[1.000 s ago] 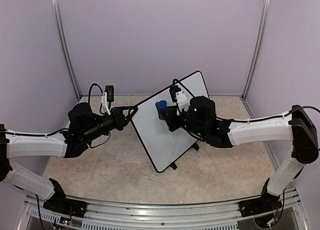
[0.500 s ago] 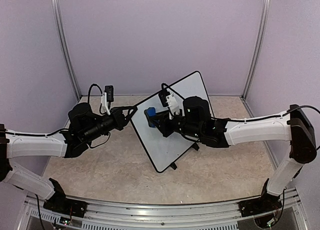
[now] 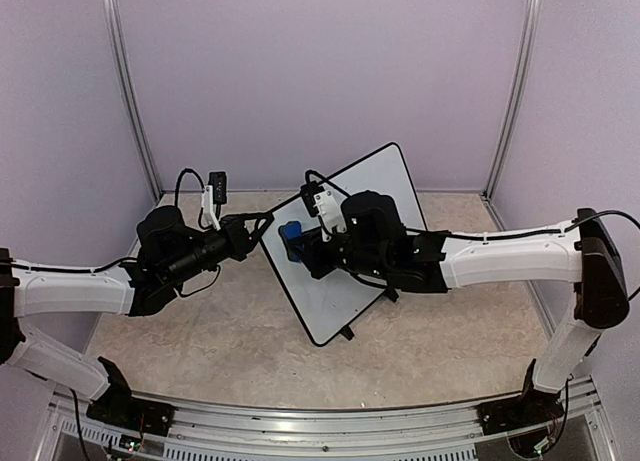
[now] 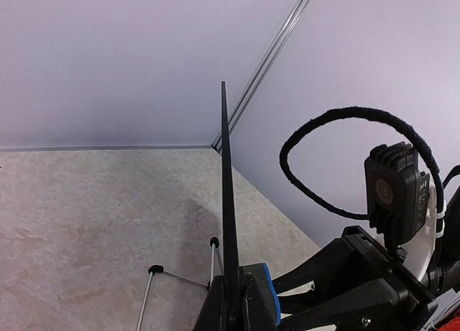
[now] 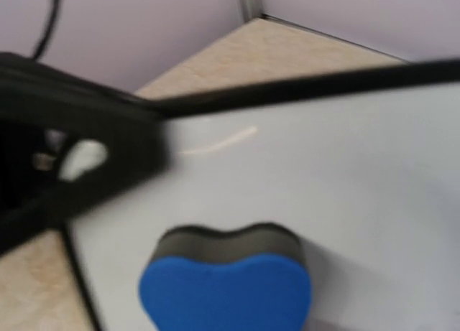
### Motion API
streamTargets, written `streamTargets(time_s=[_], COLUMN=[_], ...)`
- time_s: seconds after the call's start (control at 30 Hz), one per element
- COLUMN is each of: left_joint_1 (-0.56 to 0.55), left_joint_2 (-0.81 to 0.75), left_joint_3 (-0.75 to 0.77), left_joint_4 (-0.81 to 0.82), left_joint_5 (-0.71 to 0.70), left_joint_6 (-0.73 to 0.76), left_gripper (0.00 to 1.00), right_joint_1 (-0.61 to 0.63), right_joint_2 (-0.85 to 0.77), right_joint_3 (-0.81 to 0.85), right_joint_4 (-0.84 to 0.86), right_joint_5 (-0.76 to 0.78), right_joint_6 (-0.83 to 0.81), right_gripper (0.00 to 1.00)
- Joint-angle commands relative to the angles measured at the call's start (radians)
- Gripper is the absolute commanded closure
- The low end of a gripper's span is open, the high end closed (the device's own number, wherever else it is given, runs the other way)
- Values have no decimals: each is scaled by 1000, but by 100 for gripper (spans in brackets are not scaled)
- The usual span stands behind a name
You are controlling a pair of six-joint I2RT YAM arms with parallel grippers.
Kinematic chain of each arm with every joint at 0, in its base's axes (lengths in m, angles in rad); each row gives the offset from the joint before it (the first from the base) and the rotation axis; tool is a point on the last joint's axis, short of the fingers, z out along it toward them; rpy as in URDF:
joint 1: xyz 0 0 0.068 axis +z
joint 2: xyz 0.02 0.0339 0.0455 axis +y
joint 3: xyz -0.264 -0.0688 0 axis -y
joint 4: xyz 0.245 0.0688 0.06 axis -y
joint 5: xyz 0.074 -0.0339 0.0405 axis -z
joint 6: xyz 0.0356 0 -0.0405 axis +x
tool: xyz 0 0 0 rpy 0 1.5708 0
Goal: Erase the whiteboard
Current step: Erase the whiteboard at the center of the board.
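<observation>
Eraser [image 3: 290, 230] slid left across whiteboard [image 3: 335, 293], R gripper [image 3: 299, 241] clamped on it; L gripper [image 3: 264, 221] pinching whiteboard's rim.

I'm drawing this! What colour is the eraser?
The eraser is blue over dark grey; right wrist view.

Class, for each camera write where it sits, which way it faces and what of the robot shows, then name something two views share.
Top external: high behind the bases, looking down; left arm, right arm, and the left end effector clamping the whiteboard.
Left wrist: on the left arm, sighting along the board's edge; own fingers at bottom.
Right wrist: facing the board's face and blue eraser; own fingers hidden.
Shared: both wrist views show the whiteboard.
</observation>
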Motion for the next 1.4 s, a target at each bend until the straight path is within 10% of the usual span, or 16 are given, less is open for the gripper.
streamTargets(time_s=[0.0, 0.47, 1.37], left_joint_1=[-57, -57, -57], left_joint_2=[20, 22, 21], left_joint_3=[-31, -31, -31], left_joint_4=[-88, -89, -90], left_joint_5=[236, 237, 232], left_joint_6=[70, 72, 70], left_gripper=[100, 100, 100], right_joint_1=[-98, -350, -257], right_joint_2=[-15, -45, -79], right_joint_3=[-47, -52, -65], right_joint_4=[-111, -33, -19], right_joint_5=[115, 20, -22], right_joint_6=[29, -58, -48], right_gripper=[77, 76, 76])
